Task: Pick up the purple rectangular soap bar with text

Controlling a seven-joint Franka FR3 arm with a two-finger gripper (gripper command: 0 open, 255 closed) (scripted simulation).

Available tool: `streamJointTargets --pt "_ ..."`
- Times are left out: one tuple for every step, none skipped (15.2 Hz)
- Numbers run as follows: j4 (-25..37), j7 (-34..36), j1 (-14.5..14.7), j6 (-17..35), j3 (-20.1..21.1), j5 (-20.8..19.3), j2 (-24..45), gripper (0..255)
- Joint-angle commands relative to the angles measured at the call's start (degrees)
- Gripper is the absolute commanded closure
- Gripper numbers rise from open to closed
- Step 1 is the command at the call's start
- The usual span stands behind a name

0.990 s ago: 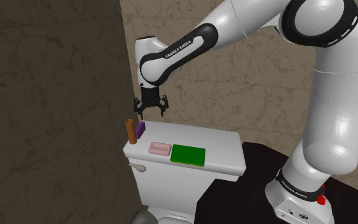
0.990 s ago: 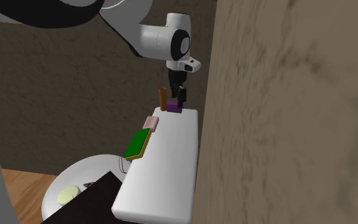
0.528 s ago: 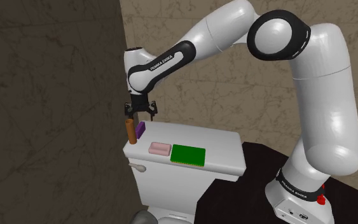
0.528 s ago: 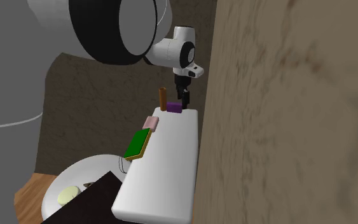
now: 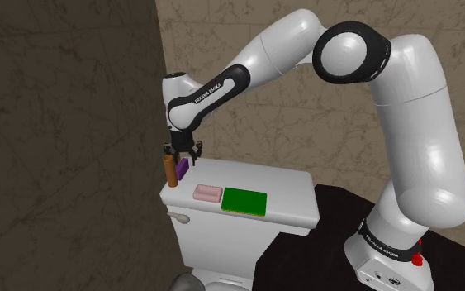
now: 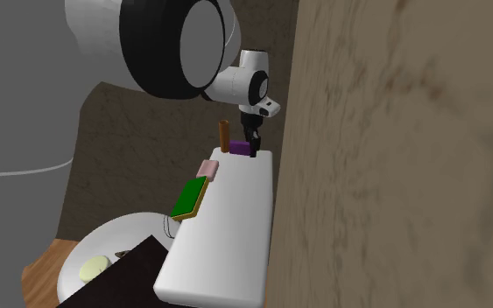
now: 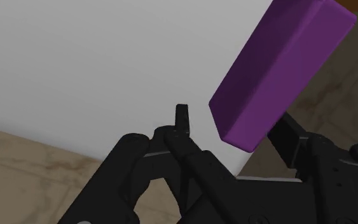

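Hand has dropped in the last second onto the purple soap bar, which lies at the wall end of the toilet tank lid beside a brown cylinder. I see its fingers apart, straddling the bar; I judge closing is next.

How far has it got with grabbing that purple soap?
Approach looks done: the open gripper hangs right over the purple soap bar on the white tank lid. In hand: lining up, fingers apart, not clasping the bar. Left: lower around it, close, and lift.
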Motion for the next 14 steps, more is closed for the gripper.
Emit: streamJointTargets --pt "0.09 -0.01 0.01 0.07 -0.02 -0.03 0.13 255" --pt "0.10 0.00 0.02 0.05 -0.02 -0.03 0.13 255" --pt "0.11 0.00 0.02 0.04 -0.02 -0.03 0.14 255" --pt "0.12 0.00 0.02 0.04 -0.02 -0.03 0.14 255" --pt "0.12 0.01 0.02 0.04 -0.02 -0.03 0.14 255" --pt "0.12 0.00 0.02 0.04 -0.02 -0.03 0.14 255" --pt "0.12 0.00 0.02 0.04 -0.02 -0.03 0.14 255" --pt "0.11 0.00 0.02 0.04 -0.02 -0.03 0.14 255" --pt "-0.17 0.00 -0.02 0.20 -0.01 -0.01 0.01 255" --pt "-0.04 -0.06 -0.07 -0.35 0.07 0.10 -0.42 255" --pt "0.10 -0.12 -0.11 -0.92 0.14 0.21 -0.85 255" --pt "0.26 -0.17 -0.16 -1.48 0.21 0.32 -1.27 255" --pt "0.43 -0.23 -0.20 -2.06 0.28 0.43 -1.68 255" --pt "0.62 -0.29 -0.25 -2.64 0.35 0.54 -2.08 255"
